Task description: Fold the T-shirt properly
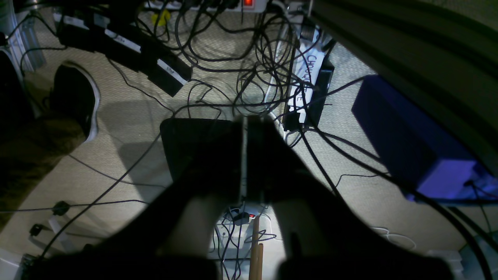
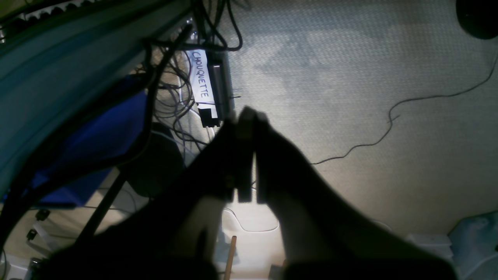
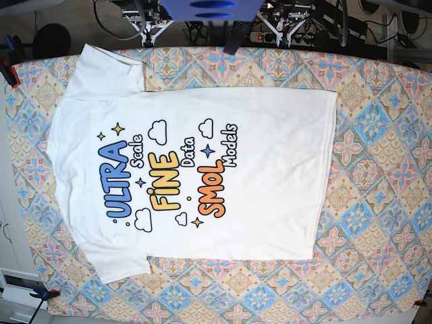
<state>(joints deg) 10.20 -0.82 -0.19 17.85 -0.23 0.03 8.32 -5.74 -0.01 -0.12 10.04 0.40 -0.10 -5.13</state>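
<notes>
The white T-shirt (image 3: 270, 135) lies flat and spread out on the table in the base view. Its printed side faces up, showing "ULTRA", "FINE", "SMOL", stars and clouds. The collar end is at the left, the hem at the right, and both sleeves are spread. Neither wrist view shows the shirt. My left gripper (image 1: 244, 122) is shut and empty, hanging over the floor behind the table. My right gripper (image 2: 243, 116) is also shut and empty over the floor. Both arms sit folded at the table's far edge, away from the shirt.
The patterned blue-orange tablecloth (image 3: 378, 169) covers the table, with clamps (image 3: 8, 71) at its left corners. Below the grippers lie tangled cables (image 1: 249, 58), a blue box (image 1: 412, 144), a box labelled "CHOUQUETTE" (image 2: 202, 83) and a dark shoe (image 1: 74, 97).
</notes>
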